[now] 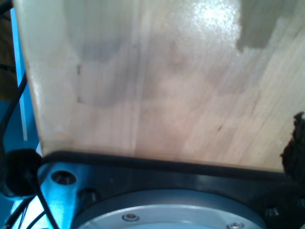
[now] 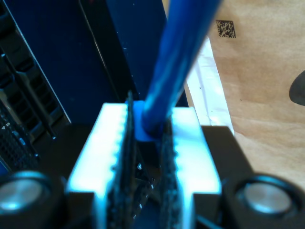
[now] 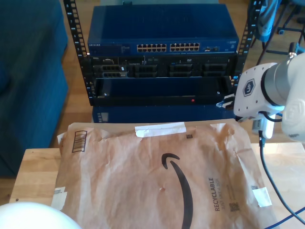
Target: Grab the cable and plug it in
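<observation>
With my second gripper (image 2: 145, 157) clamped on the cable (image 2: 178, 62), align plug squarely to 1 switch (image 3: 162, 31) port; my first gripper's fingers: can't tell.

The cable (image 2: 178, 62) blurs close to the lens, its plug hidden between my second gripper's (image 2: 145, 157) pads.

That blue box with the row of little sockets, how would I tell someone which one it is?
Start at the black metal rack standing behind the wooden table with its brown paper mailer. The blue box is the topmost unit in that rack. Unlike the dark units below it, it is bright blue, with a long row of small sockets across its front.
</observation>
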Robot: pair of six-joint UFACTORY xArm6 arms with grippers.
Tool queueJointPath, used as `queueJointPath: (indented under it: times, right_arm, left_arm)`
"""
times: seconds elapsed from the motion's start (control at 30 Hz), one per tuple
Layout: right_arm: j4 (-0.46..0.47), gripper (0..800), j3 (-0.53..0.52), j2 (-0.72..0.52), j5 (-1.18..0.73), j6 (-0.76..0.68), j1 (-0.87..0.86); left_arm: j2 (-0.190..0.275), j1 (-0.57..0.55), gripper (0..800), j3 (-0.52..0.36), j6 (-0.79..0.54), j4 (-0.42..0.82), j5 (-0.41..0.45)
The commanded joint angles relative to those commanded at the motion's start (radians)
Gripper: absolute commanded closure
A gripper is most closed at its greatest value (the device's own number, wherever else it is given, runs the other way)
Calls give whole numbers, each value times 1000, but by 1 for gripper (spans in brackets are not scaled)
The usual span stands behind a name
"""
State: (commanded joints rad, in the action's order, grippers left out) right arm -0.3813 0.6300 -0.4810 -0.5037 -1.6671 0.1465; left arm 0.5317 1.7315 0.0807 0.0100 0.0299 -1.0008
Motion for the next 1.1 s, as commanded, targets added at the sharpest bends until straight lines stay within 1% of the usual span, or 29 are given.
queueJointPath:
  times: [0.1, 0.23, 0.37, 0.5, 0.63, 0.7, 0.83, 0.9, 1.03, 1.1]
  right_arm:
    - [-2, 800, 17, 34, 40, -3, -12]
    - [3, 800, 3, 95, 193, 3, -12]
    - [6, 800, -26, 104, 207, 6, -2]
    - [20, 800, -26, 92, 203, 6, 31]
    - [86, 800, -35, 54, 206, 6, 31]
    - [104, 800, -49, 34, 207, 6, 31]
    - [149, 800, -40, 34, 213, 6, 26]
    - [150, 800, -26, 34, 238, 6, 23]
    - [157, 800, -32, 12, 267, 6, 29]
    - [170, 800, -66, 9, 347, 5, 28]
  left_arm:
    - [0, 0, 0, 0, 0, 0, 0]
    - [0, 0, 0, 0, 0, 0, 0]
    - [0, 0, 0, 0, 0, 0, 0]
    - [0, 0, 0, 0, 2, 0, 0]
    - [0, 0, 0, 0, 0, 0, 0]
    - [0, 0, 0, 0, 0, 0, 0]
    - [0, 0, 0, 0, 0, 0, 0]
    - [0, 0, 0, 0, 2, 0, 0]
    - [0, 0, 0, 0, 0, 0, 0]
    - [0, 0, 0, 0, 2, 0, 0]
